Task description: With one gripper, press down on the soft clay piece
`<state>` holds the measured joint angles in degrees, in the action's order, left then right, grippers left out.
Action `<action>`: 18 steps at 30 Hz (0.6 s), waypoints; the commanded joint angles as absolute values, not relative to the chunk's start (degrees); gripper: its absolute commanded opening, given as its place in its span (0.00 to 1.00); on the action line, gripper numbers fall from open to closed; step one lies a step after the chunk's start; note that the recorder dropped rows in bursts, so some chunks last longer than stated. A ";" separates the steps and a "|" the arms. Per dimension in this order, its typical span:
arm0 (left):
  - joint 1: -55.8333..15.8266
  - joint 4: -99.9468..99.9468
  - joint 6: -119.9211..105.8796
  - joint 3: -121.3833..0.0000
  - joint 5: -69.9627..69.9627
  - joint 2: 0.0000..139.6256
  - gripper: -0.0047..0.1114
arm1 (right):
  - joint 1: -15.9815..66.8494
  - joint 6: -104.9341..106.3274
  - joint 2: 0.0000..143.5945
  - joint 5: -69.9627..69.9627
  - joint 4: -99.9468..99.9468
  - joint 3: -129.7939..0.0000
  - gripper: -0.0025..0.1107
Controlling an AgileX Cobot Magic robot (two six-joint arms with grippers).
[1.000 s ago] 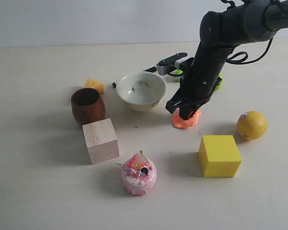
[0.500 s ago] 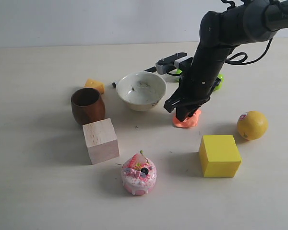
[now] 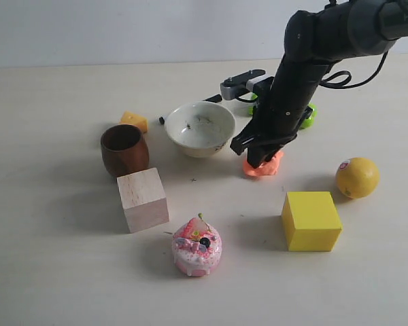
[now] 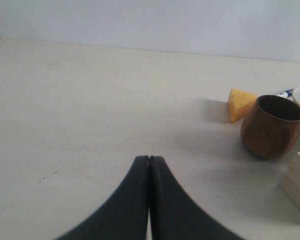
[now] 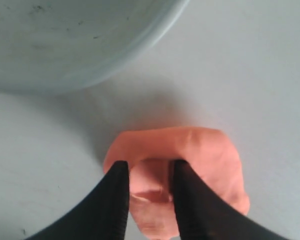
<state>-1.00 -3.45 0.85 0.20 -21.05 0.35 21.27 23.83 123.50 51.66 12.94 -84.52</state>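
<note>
The soft clay piece point(image 3: 266, 167) is a salmon-orange blob on the table, just right of the white bowl. My right gripper point(image 3: 257, 158) points down onto it. In the right wrist view the two black fingertips stand a little apart, with the gripper point(image 5: 149, 170) resting on the dented top of the clay point(image 5: 210, 150). The clay shows in the gap between the jaws. My left gripper point(image 4: 149, 159) is shut with nothing in it, well above bare table, and is out of the exterior view.
The white bowl point(image 3: 200, 128) stands close beside the clay. A wooden cup point(image 3: 124, 149), a cheese wedge point(image 3: 134, 121) and a wooden block point(image 3: 143, 199) are at the left. The yellow cube point(image 3: 311, 221), a yellow ball point(image 3: 358, 177) and a pink cake point(image 3: 197, 246) lie nearer the front.
My right arm has shifted slightly up and toward the bowl, and the clay under its tips has shifted a little with it.
</note>
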 commanded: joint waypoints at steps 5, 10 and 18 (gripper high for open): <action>-1.34 -3.43 1.22 0.00 -20.44 0.00 0.04 | 21.36 23.81 122.77 51.65 12.92 -84.38 0.11; -1.34 -3.43 1.22 0.00 -20.44 0.00 0.04 | 21.36 23.81 122.67 51.85 12.92 -84.38 0.02; -1.34 -3.43 1.22 0.00 -20.44 0.00 0.04 | 21.15 21.98 118.82 53.26 11.98 -84.38 0.02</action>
